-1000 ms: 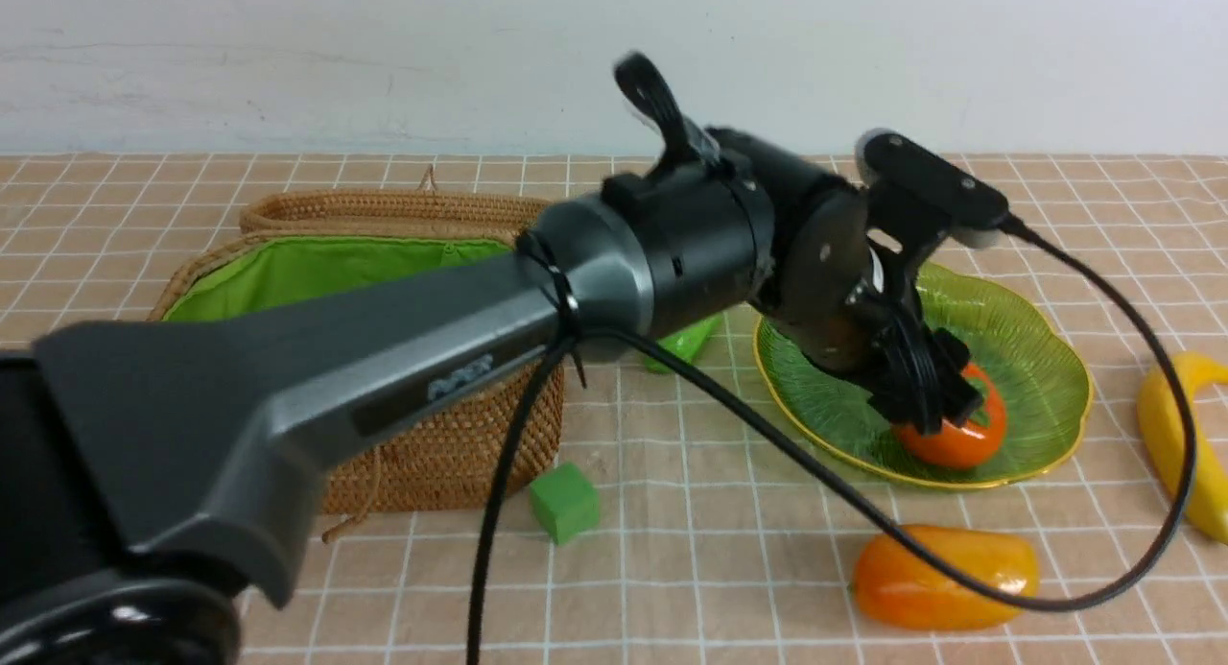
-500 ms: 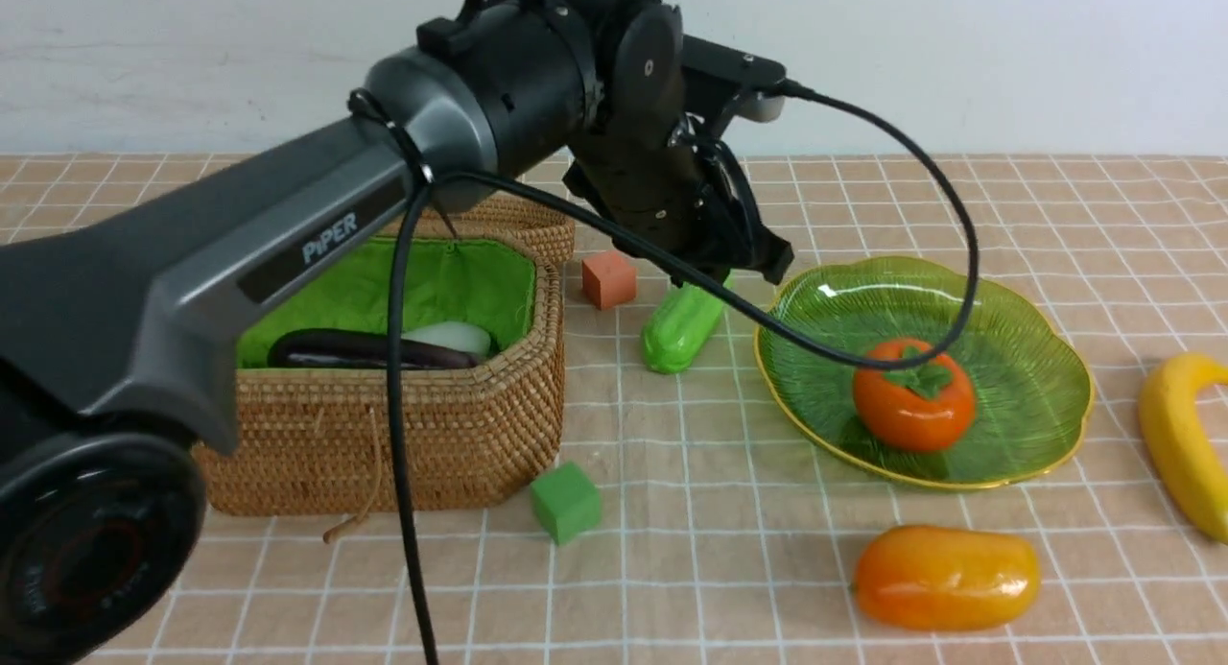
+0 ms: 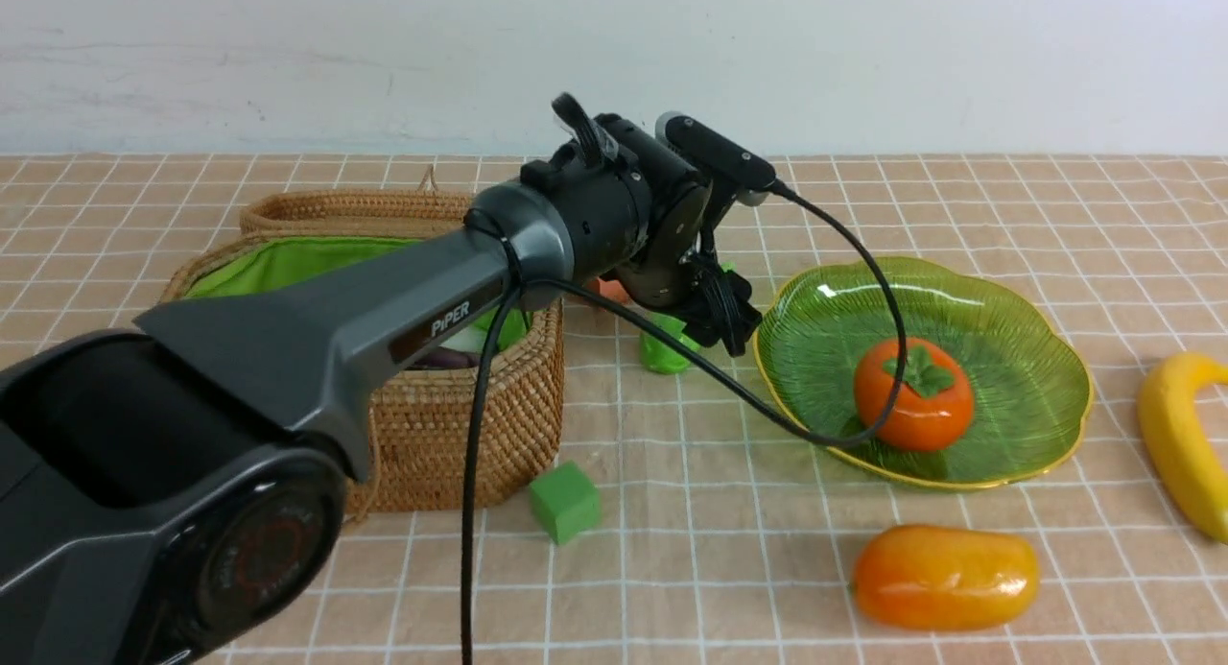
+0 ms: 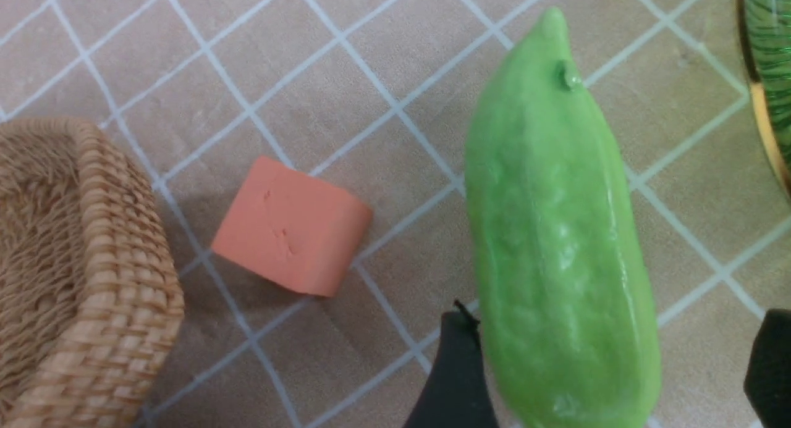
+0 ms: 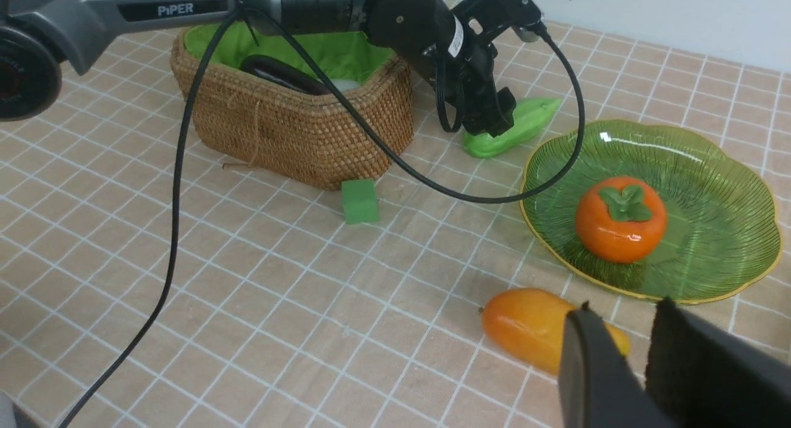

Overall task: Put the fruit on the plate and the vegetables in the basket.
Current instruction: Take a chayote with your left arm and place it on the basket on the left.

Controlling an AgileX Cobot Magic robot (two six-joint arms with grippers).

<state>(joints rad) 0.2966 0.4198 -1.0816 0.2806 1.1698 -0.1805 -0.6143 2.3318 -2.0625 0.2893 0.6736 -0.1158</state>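
I seem to be in a robotics lab: a bare white wall (image 3: 959, 60) backs my surface (image 3: 720, 588), covered in a tan checked cloth (image 3: 1055, 195) holding a glossy toy mango (image 3: 945, 577) and a green foam cube (image 3: 564, 501), while a black cable (image 3: 470, 511) hangs off my left arm (image 3: 384, 310).

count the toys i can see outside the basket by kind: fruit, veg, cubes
fruit: 3, persimmon, mango, banana
vegetables: 1, gourd
cubes: 2, green cube, orange cube
total: 6 in view

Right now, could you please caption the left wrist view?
Open left gripper straddles the green gourd; orange cube between it and the wicker basket.
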